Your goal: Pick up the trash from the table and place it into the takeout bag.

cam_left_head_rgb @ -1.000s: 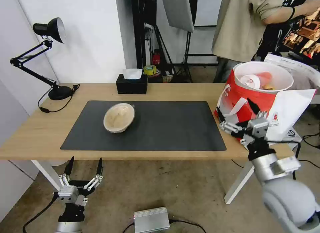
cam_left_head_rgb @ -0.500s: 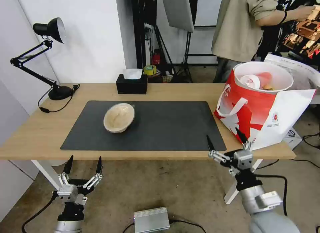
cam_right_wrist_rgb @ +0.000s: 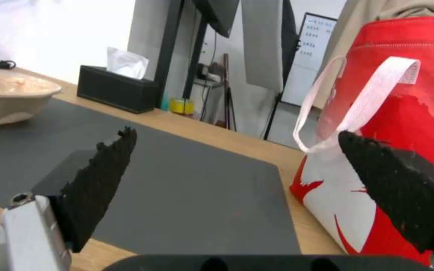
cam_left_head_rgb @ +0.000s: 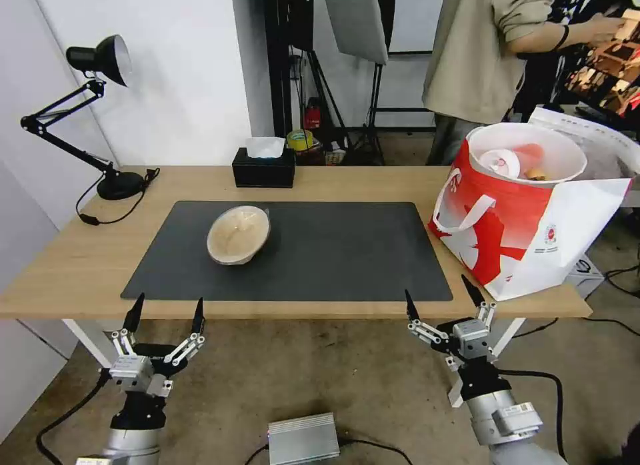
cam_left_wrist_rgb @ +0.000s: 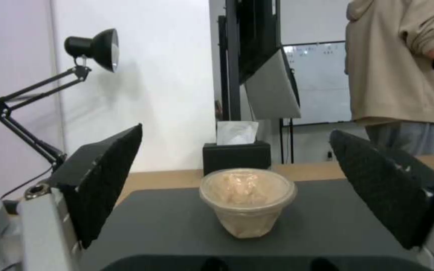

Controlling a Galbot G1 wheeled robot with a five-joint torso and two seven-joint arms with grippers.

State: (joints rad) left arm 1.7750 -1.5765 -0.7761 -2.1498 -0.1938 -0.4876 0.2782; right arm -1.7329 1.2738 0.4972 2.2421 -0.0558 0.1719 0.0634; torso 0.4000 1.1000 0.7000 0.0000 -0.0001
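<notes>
From up top in the head view, the left gripper [cam_left_head_rgb: 165, 306] and right gripper [cam_left_head_rgb: 443, 297] both hang just below the table [cam_left_head_rgb: 80, 258] front edge, fingers spread wide, holding nothing, with the tan lidded bowl [cam_left_head_rgb: 238, 234] sitting on the black mat [cam_left_head_rgb: 333, 252] and the takeout bag [cam_left_head_rgb: 520, 218] at the right end. Left wrist view has that bowl [cam_left_wrist_rgb: 247, 201] dead centre between the splayed fingers [cam_left_wrist_rgb: 104, 180], not touching. Right wrist view shows wide-open fingers [cam_right_wrist_rgb: 96, 188], the bag [cam_right_wrist_rgb: 403, 124] just beside one tip.

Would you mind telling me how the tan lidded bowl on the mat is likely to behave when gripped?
The tan lidded bowl looks thin-walled, so probably light and apt to flex under squeeze. Its base is narrower than its rim, so a sideways push might tip it. The glossy lid may be slippery.
</notes>
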